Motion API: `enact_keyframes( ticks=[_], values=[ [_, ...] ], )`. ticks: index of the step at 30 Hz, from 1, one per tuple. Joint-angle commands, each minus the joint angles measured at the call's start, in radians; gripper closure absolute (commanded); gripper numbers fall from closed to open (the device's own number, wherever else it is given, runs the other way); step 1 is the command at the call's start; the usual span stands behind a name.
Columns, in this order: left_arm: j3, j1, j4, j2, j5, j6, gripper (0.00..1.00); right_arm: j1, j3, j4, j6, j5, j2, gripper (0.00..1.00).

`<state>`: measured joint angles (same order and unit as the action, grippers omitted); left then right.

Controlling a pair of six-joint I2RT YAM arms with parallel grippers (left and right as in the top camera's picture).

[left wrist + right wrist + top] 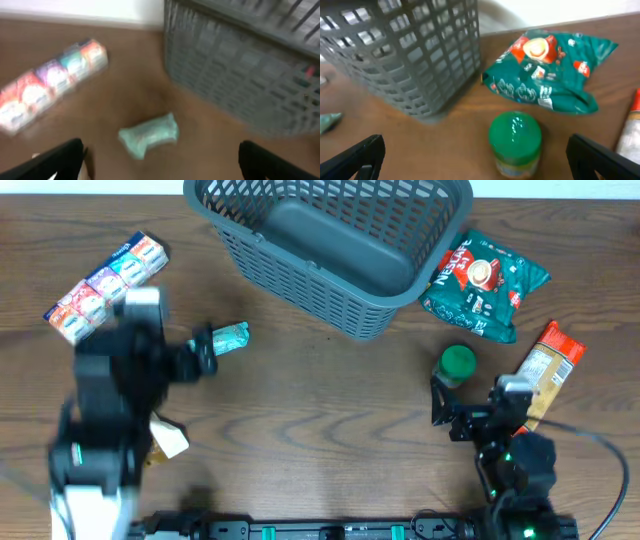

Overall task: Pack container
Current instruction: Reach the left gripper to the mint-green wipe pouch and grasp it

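Observation:
The dark grey slotted container (330,240) stands empty at the back middle of the table; it also shows in the left wrist view (240,70) and the right wrist view (405,55). A small teal packet (231,336) lies on the table just ahead of my left gripper (203,352), which is open and empty; the packet (149,135) lies between and beyond the fingers. My right gripper (445,412) is open and empty, just short of a green-lidded jar (458,364), which stands upright between the fingers in the right wrist view (515,142).
A multicoloured long pack (105,285) lies at the back left. A green Nescafe bag (485,285) lies right of the container. An orange packet (548,370) lies at the right. A tan item (168,440) lies beside the left arm.

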<state>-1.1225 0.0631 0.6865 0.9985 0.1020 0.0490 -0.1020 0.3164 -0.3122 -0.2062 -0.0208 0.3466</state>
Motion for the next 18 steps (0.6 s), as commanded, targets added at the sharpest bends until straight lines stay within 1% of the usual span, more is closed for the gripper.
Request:
enact_keyframes(
  ticks=[1, 2, 5, 6, 8, 10, 13, 18],
  values=[
    [-0.217, 0.005, 0.146, 0.199, 0.005, -0.022, 0.02, -0.002, 0.156, -0.071, 0.044, 0.018, 0.148, 0.01],
    [-0.286, 0.005, 0.213, 0.260, 0.005, -0.052, 0.02, -0.002, 0.213, -0.122, 0.044, 0.019, 0.204, 0.01],
    [-0.460, 0.005, 0.422, 0.418, 0.064, -0.205, 0.02, -0.002, 0.393, -0.307, 0.047, 0.037, 0.370, 0.01],
    [-0.496, 0.005, 0.475, 0.456, 0.077, -0.255, 0.02, -0.002, 0.449, -0.371, 0.050, 0.047, 0.421, 0.01],
    [-0.550, 0.005, 0.572, 0.534, 0.079, -0.353, 0.02, -0.002, 0.543, -0.464, 0.101, 0.076, 0.515, 0.01],
    [-0.557, 0.005, 0.603, 0.576, 0.077, -0.435, 0.01, -0.002, 0.575, -0.464, 0.103, 0.082, 0.569, 0.01],
    [-0.555, 0.005, 0.607, 0.637, 0.069, -0.567, 0.02, -0.002, 0.579, -0.431, 0.103, 0.073, 0.638, 0.01],
    [-0.555, 0.005, 0.558, 0.722, 0.064, -0.855, 0.01, -0.002, 0.579, -0.418, 0.075, 0.074, 0.729, 0.01]
  ],
)
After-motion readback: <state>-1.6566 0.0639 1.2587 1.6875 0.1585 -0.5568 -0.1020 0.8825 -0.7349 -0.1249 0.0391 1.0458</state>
